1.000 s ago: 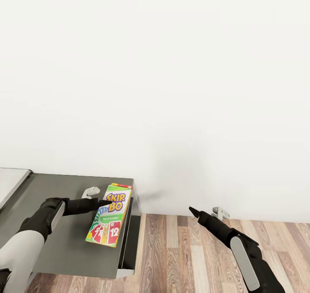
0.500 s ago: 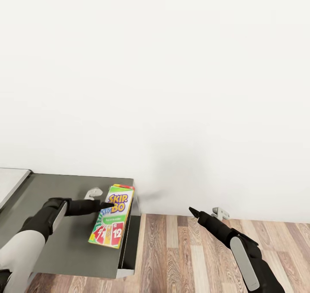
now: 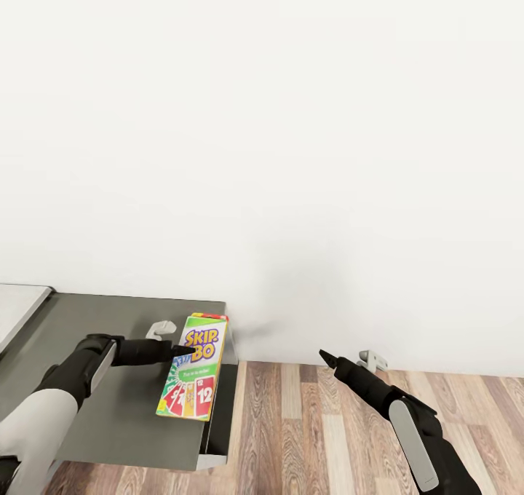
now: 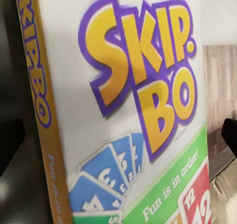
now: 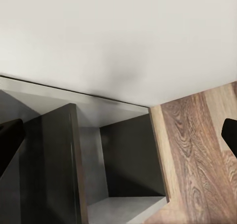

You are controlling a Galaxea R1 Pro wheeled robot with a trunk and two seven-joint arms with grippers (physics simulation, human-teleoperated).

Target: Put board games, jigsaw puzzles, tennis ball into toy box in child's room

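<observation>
My left claw (image 3: 191, 350) is spread wide, its fingers at both sides of the Skip-Bo box (image 3: 192, 375), not closed on it. Since a second ago the box slid toward the right edge of the dark table (image 3: 109, 408); it may fall off, so I should grasp it soon. My right claw (image 3: 325, 357) hangs open over the floor (image 3: 306, 437).
</observation>
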